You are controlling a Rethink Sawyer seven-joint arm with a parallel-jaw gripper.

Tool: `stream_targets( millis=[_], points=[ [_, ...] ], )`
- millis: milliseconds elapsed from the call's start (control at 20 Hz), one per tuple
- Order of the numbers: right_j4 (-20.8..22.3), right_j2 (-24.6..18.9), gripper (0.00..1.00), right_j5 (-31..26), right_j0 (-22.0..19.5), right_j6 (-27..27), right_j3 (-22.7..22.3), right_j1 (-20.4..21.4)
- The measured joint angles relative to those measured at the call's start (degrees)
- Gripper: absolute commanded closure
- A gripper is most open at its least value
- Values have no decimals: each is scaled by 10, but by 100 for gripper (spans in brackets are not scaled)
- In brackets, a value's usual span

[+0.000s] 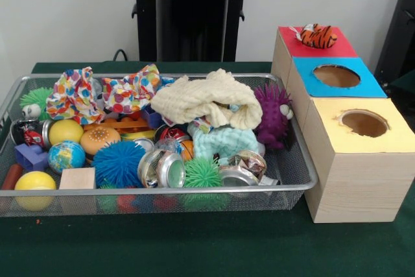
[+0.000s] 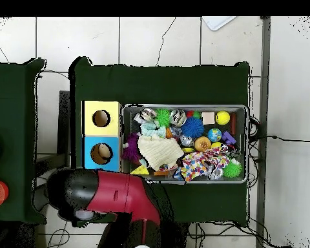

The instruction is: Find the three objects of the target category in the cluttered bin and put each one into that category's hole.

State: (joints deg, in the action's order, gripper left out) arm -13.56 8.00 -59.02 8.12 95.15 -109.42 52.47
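Front view shows the tiger (image 1: 318, 36) lying on the red hole (image 1: 316, 45), at the far end of the box row just beside the bin (image 1: 295, 154). Overhead, the arm (image 2: 115, 194) covers that red box; the gripper is hidden beneath it, so its state cannot be told.
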Motion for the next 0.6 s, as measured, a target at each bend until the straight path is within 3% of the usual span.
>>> stream_targets(
  millis=[250,300,600],
  points=[
    [1,0,0,0,-6,0,0,12],
    [1,0,100,0,-11,0,0,16],
    [-1,0,100,29,-16,0,-6,21]
  ],
)
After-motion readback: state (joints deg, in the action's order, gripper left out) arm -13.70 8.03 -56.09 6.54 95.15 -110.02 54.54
